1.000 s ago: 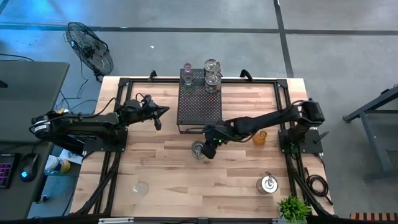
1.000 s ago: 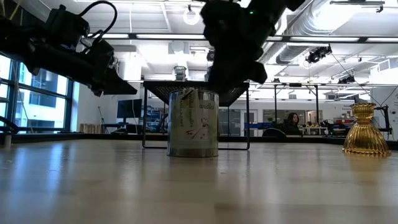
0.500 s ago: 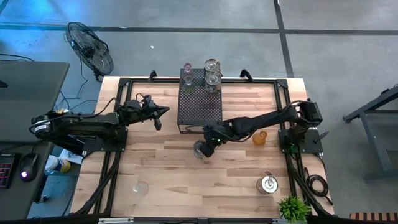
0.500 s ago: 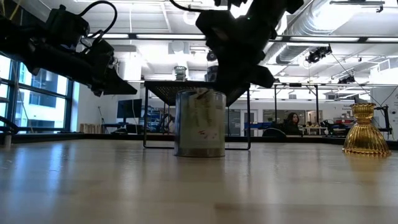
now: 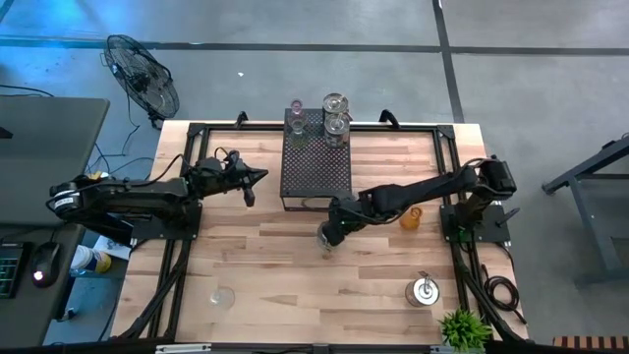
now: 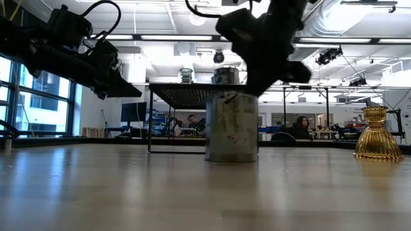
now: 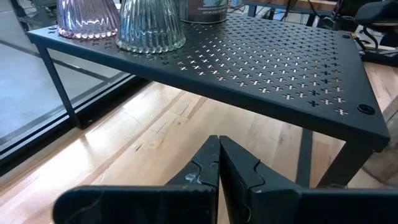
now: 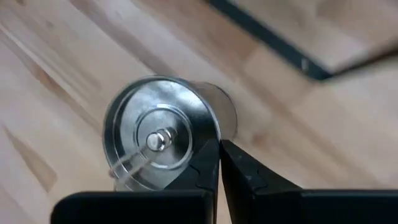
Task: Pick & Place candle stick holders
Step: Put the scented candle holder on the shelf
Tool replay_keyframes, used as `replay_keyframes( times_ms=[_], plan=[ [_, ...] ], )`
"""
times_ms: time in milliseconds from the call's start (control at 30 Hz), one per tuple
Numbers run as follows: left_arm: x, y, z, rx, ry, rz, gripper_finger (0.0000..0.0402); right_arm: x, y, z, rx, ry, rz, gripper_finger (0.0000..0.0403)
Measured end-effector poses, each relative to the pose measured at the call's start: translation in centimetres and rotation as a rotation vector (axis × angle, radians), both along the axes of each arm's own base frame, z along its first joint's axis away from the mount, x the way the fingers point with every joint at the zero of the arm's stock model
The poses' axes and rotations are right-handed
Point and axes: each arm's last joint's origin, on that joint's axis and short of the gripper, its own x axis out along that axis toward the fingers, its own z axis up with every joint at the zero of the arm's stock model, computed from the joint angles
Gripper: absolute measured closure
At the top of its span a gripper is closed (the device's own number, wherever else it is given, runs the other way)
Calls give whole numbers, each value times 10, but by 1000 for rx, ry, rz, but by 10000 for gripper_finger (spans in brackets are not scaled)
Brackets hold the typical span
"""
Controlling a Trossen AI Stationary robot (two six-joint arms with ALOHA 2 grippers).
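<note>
A silvery cup-like candle stick holder (image 5: pixel 327 236) stands upright on the table's middle, open end up (image 8: pixel 158 134). My right gripper (image 8: pixel 219 149) comes down on it from above and is shut at its rim. My left gripper (image 7: pixel 219 152) is shut on nothing and hovers by the left side of the black perforated stand (image 5: pixel 316 157). On the stand's far end stand a pinkish holder (image 7: pixel 87 15), a clear ribbed one and two silvery ones (image 7: pixel 149 25). An amber holder (image 5: pixel 411 216) rests on its wide base at the right. My right gripper has the silvery holder's thin rim wall (image 8: pixel 214 132) at its fingertips, one finger seemingly inside the cup and one outside. The fingers slant down from above and from the table's right. The holder stands upright with its base on the table (image 6: pixel 231 157).
Another silvery holder (image 5: pixel 425 290) sits near the front right, a clear glass one (image 5: pixel 223 295) near the front left. A small green plant (image 5: pixel 462 329) stands at the front right corner. Black frame rails (image 5: pixel 447 157) run along the table's sides.
My right gripper has shut at the silvery holder's rim, rolled its wrist, and shifted a little toward the table's right edge. The holder has slid along the table to the right with it, staying upright.
</note>
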Motion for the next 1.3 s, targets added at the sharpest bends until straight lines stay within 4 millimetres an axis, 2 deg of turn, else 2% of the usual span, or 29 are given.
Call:
replay_keyframes(
  times_ms=[267,500,633,733,933,1033,1300],
  plan=[
    [0,0,0,0,0,0,401,-17,16,3,70,106,-80,392],
    [0,0,0,0,0,0,401,-28,7,14,9,127,-71,335],
    [0,0,0,-1,1,0,401,-36,3,32,-41,86,109,296],
    [0,0,0,0,1,0,401,-40,13,38,-108,62,309,289],
    [0,0,0,0,1,0,401,-35,45,33,-185,-7,637,309],
    [0,0,0,4,2,0,401,-30,57,30,-244,-50,739,309],
    [0,0,0,10,2,1,401,-23,66,18,-358,-54,895,279]
  ],
)
